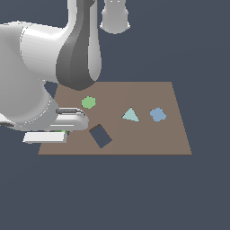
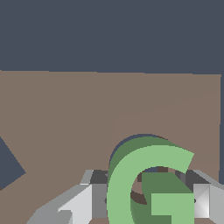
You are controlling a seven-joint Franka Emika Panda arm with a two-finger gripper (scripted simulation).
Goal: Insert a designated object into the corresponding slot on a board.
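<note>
Support surface: flat dark slate-blue floor [image 1: 112,193] — plain, uniform.
Directly on it: flat brown rectangular board [image 1: 148,141].
Board face, exterior view: light-green flat hexagon [image 1: 89,102]; pale-teal triangle [image 1: 130,115]; blue lobed shape [image 1: 157,115]; dark tilted rectangular cutout [image 1: 100,135].
Board edge at the exterior view's left: partly hidden by the arm.

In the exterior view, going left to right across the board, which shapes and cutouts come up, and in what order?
Light-green hexagon → dark tilted rectangle cutout → pale teal triangle → blue lobed shape. The arm hides the board's left edge.
</note>
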